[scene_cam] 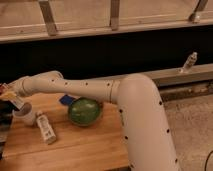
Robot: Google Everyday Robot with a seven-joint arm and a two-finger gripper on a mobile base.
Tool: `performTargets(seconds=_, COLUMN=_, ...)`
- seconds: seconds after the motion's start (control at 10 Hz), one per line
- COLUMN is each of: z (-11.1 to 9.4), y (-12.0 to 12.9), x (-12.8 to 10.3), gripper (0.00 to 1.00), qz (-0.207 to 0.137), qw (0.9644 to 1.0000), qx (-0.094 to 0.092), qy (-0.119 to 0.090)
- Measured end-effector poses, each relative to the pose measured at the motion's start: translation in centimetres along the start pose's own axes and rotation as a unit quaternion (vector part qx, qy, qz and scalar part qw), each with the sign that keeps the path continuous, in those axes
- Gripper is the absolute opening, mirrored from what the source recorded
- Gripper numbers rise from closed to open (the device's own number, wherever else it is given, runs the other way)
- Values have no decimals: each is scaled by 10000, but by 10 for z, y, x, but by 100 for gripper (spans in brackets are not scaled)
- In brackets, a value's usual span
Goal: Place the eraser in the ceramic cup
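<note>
While the gripper [11,97] hangs above the ceramic cup [25,114], finger state unclear, next move approx. lowering the eraser [16,102] inside.

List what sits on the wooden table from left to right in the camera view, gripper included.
Gripper at the far left edge above the cup → off-white cup → white tube lying flat → small blue piece → green bowl. The eraser cannot be made out clearly at the gripper.
</note>
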Motion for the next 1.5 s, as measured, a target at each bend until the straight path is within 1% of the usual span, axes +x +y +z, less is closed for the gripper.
performTargets(seconds=0.2, z=7, y=5, x=6, gripper=0, qz=-19, qw=9999, qx=-103, qy=-99)
performTargets(seconds=0.4, z=7, y=6, x=16, gripper=0, qz=-41, qw=9998, qx=-102, qy=-162)
performTargets(seconds=0.6, z=4, y=6, x=27, gripper=0, qz=-34, qw=9998, qx=-54, qy=-187)
performTargets(seconds=0.8, z=-5, y=5, x=40, gripper=0, qz=45, qw=9999, qx=56, qy=-136)
performTargets(seconds=1.0, z=-9, y=3, x=45, gripper=0, qz=46, qw=9999, qx=84, qy=-85)
performTargets(seconds=1.1, z=-9, y=3, x=45, gripper=3, qz=44, qw=9999, qx=81, qy=-82)
performTargets(seconds=1.2, z=-8, y=4, x=45, gripper=12, qz=40, qw=9999, qx=70, qy=-80)
performTargets(seconds=1.3, z=-8, y=4, x=45, gripper=24, qz=40, qw=9999, qx=69, qy=-80)
performTargets(seconds=1.4, z=-8, y=4, x=45, gripper=34, qz=40, qw=9999, qx=70, qy=-79)
performTargets(seconds=1.5, z=-8, y=4, x=45, gripper=42, qz=40, qw=9999, qx=71, qy=-79)
